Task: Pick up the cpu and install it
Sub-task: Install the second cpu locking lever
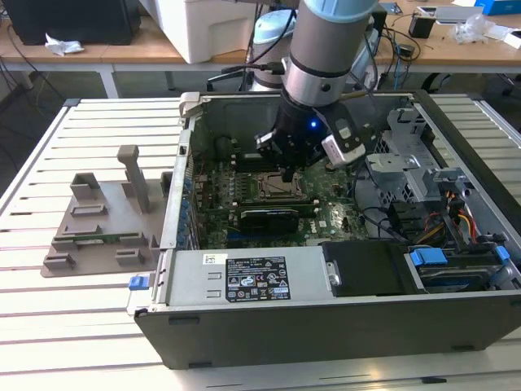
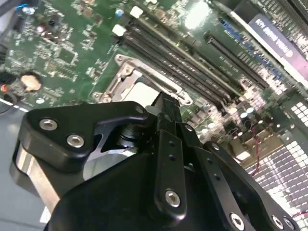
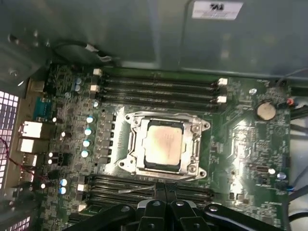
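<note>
The chip point(image 3: 163, 144) lies flat inside the metal socket frame point(image 3: 197, 144) on the green motherboard point(image 3: 250, 144), its silver top facing up. The hand point(image 3: 165, 185) hangs just above the frame and the chip, its fingers point(image 3: 159, 192) pressed together and holding nothing. The open computer case point(image 1: 326, 326) rests on the slatted tabletop point(image 1: 81, 326).

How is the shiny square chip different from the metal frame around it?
The cpu is a plain, solid silver-grey square; the socket frame is an open ring with cut-outs and tabs. The cpu is smaller and sits inside the socket frame, which surrounds it. The cpu looks smooth; the socket frame has edges and corner screws. Both are metallic and lie flat on the green motherboard.
</note>
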Available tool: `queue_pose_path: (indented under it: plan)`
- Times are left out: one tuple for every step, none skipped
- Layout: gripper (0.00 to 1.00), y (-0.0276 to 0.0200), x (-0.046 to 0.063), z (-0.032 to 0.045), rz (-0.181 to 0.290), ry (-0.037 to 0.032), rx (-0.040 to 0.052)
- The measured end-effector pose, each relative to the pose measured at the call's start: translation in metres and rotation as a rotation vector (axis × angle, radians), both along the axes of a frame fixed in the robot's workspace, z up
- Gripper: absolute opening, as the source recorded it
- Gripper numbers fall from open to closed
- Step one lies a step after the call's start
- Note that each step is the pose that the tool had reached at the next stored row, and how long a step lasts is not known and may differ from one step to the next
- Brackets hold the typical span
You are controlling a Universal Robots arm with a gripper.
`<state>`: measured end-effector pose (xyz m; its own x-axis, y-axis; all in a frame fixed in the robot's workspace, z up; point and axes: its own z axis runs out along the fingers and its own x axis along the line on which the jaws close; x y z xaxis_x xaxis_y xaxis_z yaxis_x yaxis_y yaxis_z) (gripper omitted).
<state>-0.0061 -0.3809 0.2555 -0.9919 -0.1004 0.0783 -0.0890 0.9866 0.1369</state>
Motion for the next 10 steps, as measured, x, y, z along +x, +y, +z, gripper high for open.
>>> queue_pose_path:
  plan:
    - [0.11,-0.0018,-0.002,-0.0026,0.0,0.0,0.0]
    - [0.11,-0.0031,-0.004,-0.0045,0.0,-0.0001,0.0002]
    - [0.11,-0.0049,-0.007,-0.0081,0.0,-0.0002,0.0005]
    - [0.11,-0.0055,-0.009,-0.0099,0.0,-0.0001,0.0003]
    - [0.11,-0.006,-0.011,-0.0117,0.0,0.0,0.0002]
    - [0.11,-0.0065,-0.013,-0.015,0.0,-0.0001,0.0003]
    - [0.11,-0.0066,-0.014,-0.0168,0.0,-0.0001,0.0002]
    - [0.11,-0.0066,-0.016,-0.0202,0.0,-0.0001,0.0003]
    - [0.11,-0.0066,-0.02,-0.0242,0.0,-0.0001,0.0001]
    - [0.11,-0.0066,-0.025,-0.0295,0.0,0.0,0.0002]
